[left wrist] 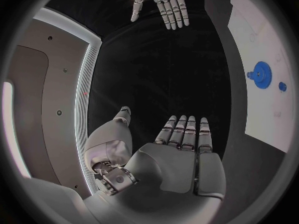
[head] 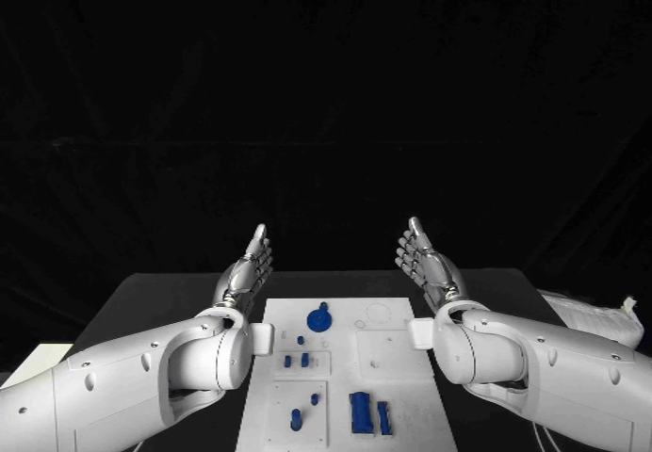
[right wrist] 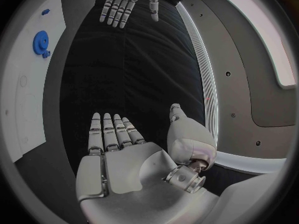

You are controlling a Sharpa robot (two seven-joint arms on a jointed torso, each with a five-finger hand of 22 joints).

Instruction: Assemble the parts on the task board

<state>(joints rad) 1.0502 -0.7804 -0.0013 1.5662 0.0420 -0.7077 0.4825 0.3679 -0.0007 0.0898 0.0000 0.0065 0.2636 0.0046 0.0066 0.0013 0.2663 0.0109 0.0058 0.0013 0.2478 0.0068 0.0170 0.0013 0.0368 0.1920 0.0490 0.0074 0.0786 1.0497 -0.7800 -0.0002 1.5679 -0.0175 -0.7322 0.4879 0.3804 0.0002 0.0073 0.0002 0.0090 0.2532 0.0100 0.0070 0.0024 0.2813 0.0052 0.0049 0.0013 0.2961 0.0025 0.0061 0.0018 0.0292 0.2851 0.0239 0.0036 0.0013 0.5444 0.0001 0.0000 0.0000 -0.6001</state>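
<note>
Both hands, left hand (head: 245, 268) and right hand (head: 428, 266), raised flat, fingers released and holding nothing, flanking the task board's (head: 394, 377) far end; blue gear (head: 319, 318) seated far-centre, pegs (head: 295, 361) mid-board, two bars (head: 369, 412) near-right; whether assembly is complete or pending, cannot tell.

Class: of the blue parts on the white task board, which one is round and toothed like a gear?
The blue gear at the far end of the task board. It is a round disc, while the other blue parts nearer the robot are small pegs or upright blocks.
</note>
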